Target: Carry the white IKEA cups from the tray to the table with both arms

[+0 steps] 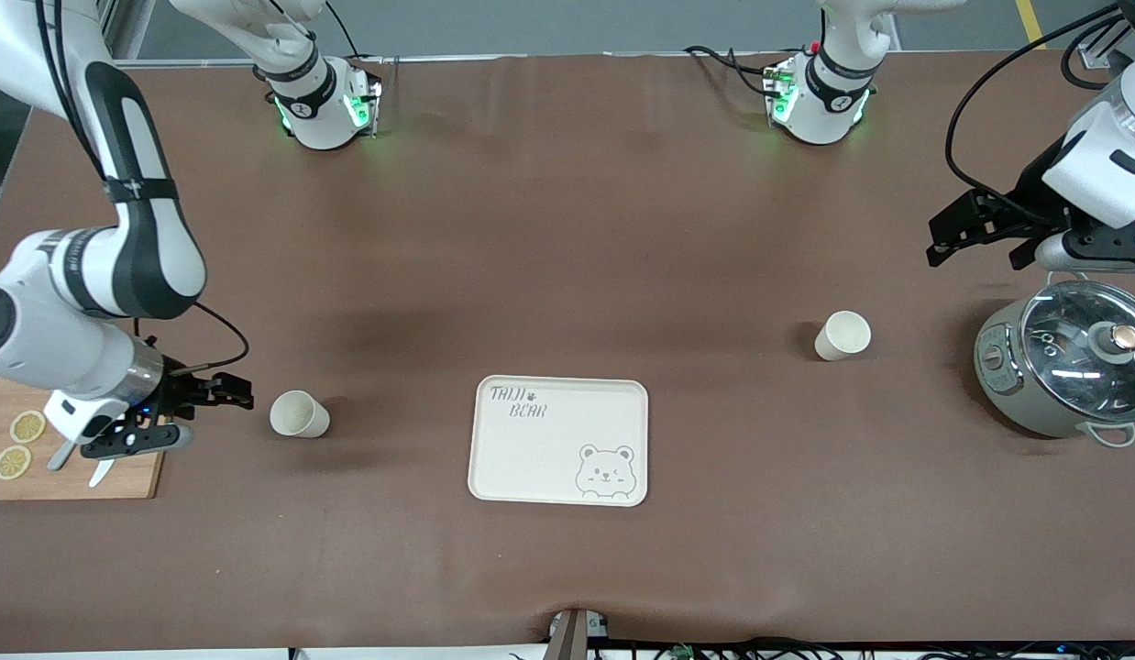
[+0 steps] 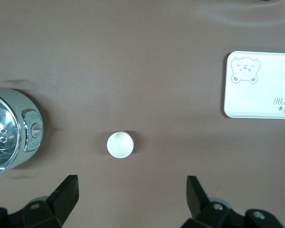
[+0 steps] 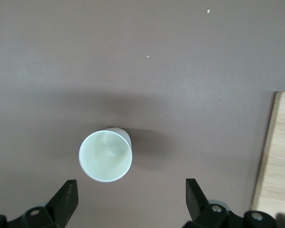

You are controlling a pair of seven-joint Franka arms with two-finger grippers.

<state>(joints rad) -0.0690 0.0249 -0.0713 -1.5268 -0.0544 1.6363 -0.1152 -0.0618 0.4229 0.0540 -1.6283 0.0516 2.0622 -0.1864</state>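
Note:
Two white cups stand upright on the brown table. One cup [image 1: 299,414] is toward the right arm's end, the other [image 1: 842,335] toward the left arm's end. The bear-printed tray [image 1: 549,458] lies between them, nearer the front camera, and is empty. My right gripper [image 1: 221,420] is open and empty, over the table between the cutting board and its cup [image 3: 105,156]. My left gripper [image 1: 975,257] is open and empty, high over the table near the pot. Its cup [image 2: 119,144] shows small ahead of the open fingers [image 2: 66,194].
A grey pot with a glass lid [image 1: 1067,371] stands at the left arm's end. A wooden cutting board [image 1: 72,477] with lemon slices [image 1: 27,426] lies at the right arm's end, under the right wrist. The tray's corner shows in the left wrist view [image 2: 261,90].

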